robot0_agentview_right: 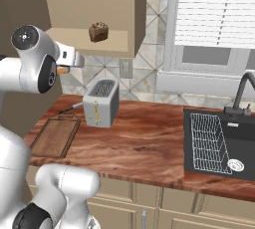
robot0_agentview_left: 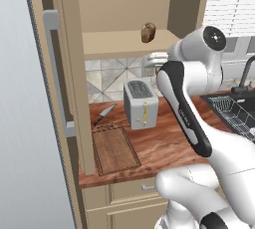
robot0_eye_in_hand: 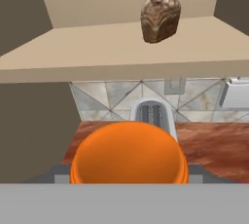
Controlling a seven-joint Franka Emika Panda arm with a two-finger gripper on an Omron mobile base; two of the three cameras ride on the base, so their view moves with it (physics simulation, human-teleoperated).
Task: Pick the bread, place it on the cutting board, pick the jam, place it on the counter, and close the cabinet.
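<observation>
One jam (robot0_eye_in_hand: 129, 152), a squat orange jar, sits clamped between the fingers of the gripper (robot0_eye_in_hand: 129, 177), held in the air below the shelf lip of the open cabinet (robot0_agentview_left: 124, 41) and above the counter (robot0_agentview_right: 144, 138). One bread (robot0_eye_in_hand: 160, 17) stands alone on that cabinet shelf, above and beyond the gripper and slightly to its right in the hand view. Below and ahead of the gripper stands one toaster (robot0_agentview_left: 141, 104) on the counter, with one cutting board (robot0_agentview_left: 114, 149) lying bare nearer the counter's front edge and one knife (robot0_agentview_left: 104, 114) just behind the board.
</observation>
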